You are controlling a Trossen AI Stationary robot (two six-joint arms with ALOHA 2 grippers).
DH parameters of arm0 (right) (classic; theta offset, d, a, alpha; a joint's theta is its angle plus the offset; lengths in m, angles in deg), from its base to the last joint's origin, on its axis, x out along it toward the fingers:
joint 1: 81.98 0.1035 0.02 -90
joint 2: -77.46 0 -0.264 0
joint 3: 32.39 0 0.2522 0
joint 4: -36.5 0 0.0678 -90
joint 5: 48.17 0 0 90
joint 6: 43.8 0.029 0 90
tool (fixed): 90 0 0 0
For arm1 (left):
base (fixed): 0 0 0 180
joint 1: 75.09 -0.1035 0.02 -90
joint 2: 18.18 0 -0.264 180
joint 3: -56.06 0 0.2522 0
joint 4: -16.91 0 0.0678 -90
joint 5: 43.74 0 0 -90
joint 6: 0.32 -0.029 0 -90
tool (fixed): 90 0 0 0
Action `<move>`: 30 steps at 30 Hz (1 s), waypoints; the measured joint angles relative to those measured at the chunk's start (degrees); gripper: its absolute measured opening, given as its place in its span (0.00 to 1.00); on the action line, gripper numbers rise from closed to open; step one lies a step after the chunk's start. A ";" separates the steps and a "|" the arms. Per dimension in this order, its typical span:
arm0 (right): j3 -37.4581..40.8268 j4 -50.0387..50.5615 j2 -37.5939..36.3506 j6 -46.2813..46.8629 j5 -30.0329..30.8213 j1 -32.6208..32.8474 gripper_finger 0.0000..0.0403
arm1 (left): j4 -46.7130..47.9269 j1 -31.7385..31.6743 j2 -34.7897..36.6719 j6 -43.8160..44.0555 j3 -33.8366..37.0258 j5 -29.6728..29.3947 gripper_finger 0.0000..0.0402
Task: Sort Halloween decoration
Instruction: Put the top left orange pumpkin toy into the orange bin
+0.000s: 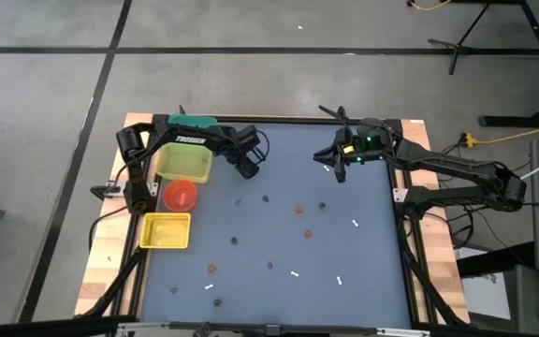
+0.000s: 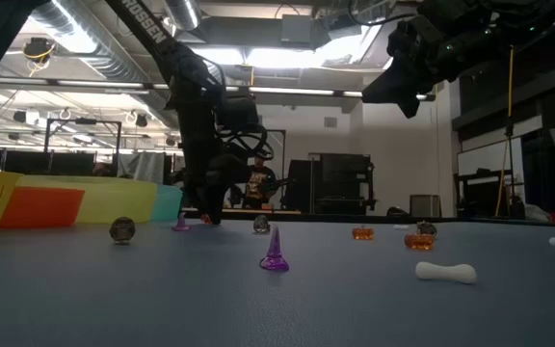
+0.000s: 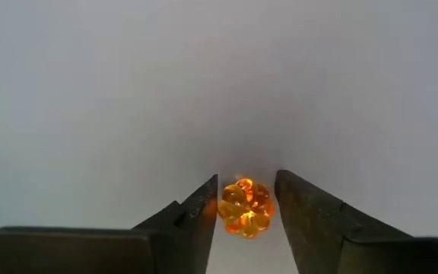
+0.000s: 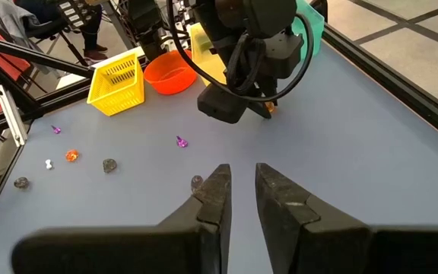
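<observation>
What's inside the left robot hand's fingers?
A little orange pumpkin sits between the left hand's fingers, on the table. Its underside is hidden.

left gripper (image 3: 246, 209): down at the table's eleven o'clock, fingers slightly apart
right gripper (image 4: 240, 194): raised at one o'clock, narrow gap

the table (image 1: 382, 243) has a dark blue top and a pale wood edge, standing on a grey concrete floor (image 1: 251, 84) crossed by dark lines. a yellow cable (image 1: 517, 136) lies on it. beyond, silver ducts (image 2: 94, 53) and bright ceiling lights (image 2: 287, 58) hang above a dark cabinet (image 2: 340, 183).
</observation>
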 joint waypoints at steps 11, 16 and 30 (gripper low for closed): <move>0.00 0.02 0.00 0.00 0.00 0.00 0.15 | 0.35 0.00 -0.08 0.00 0.03 -0.19 0.25; 0.00 0.02 0.00 0.00 0.00 0.00 0.15 | 0.37 -0.08 -0.09 -0.02 0.04 0.83 0.24; 0.00 0.21 0.00 0.00 0.00 0.00 0.15 | 1.93 -0.07 2.53 -0.18 0.37 4.35 0.24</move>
